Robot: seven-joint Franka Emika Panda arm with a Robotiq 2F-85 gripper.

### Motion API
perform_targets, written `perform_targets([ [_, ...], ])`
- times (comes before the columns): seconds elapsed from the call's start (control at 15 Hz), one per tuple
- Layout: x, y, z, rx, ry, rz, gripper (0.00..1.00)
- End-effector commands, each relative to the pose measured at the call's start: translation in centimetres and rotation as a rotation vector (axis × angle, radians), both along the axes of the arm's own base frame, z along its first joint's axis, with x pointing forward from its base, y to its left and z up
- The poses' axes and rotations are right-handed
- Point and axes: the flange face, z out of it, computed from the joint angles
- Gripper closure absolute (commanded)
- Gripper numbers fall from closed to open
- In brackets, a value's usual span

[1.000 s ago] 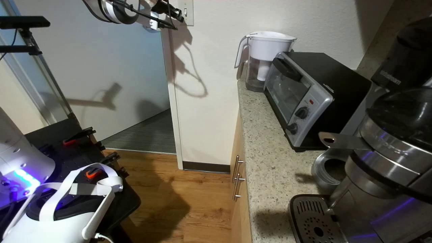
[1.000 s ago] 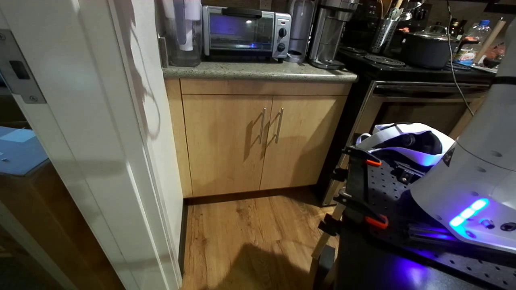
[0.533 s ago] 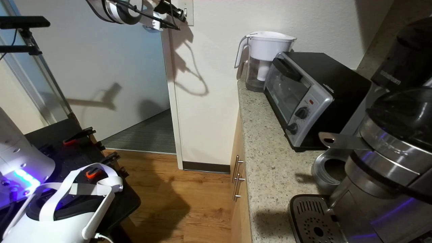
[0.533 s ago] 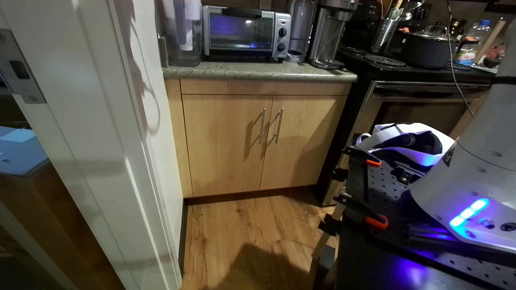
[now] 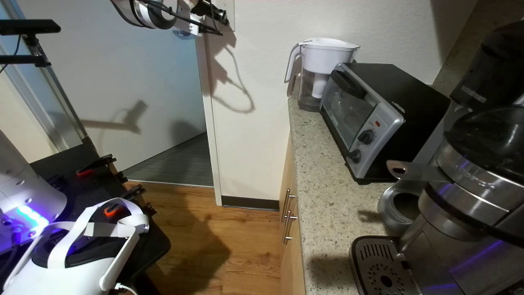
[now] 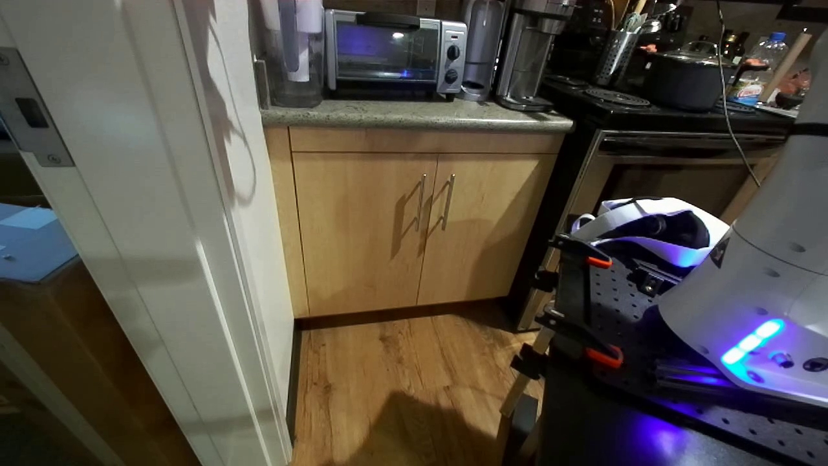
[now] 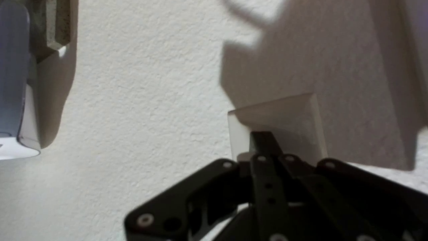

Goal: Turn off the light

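The light switch plate [image 5: 231, 12] is a pale rectangle on the wall beside the door frame at the top of an exterior view. It also shows in the wrist view [image 7: 284, 112], partly in shadow. The switch lever itself is hidden behind my gripper. My gripper [image 7: 261, 135] is black, with its fingers together and nothing seen between them. Its tips lie over the plate in the wrist view; I cannot tell whether they touch it. In an exterior view the gripper [image 5: 224, 18] reaches the plate from the left. The gripper is outside the frame where the cabinet faces the camera.
A white water pitcher [image 5: 329, 57] and a toaster oven [image 5: 385, 114] stand on the counter right of the plate. The pitcher also shows at the left of the wrist view [image 7: 13, 77]. The door frame [image 5: 208, 106] is just left of the plate. A cable hangs from the arm.
My gripper has moved slightly to the right, onto the switch plate. The lever, visible beside the fingertips earlier, is now covered. The arm's shadow on the wall has shifted. The lighting looks the same.
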Motion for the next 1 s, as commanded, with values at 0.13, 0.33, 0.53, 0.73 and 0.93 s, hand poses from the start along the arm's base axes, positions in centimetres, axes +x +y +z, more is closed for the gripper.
perform_targets([
  [0.13,1.0,0.7,1.0,0.019,-0.033,0.006,1.00],
  [0.33,0.8,1.1,1.6,0.018,-0.044,0.013,1.00],
  [0.53,0.8,1.3,2.1,0.015,-0.053,0.019,1.00],
  [0.73,0.6,1.4,2.5,0.017,-0.059,0.021,1.00],
  [0.93,0.4,1.6,3.0,0.019,-0.067,0.025,1.00],
])
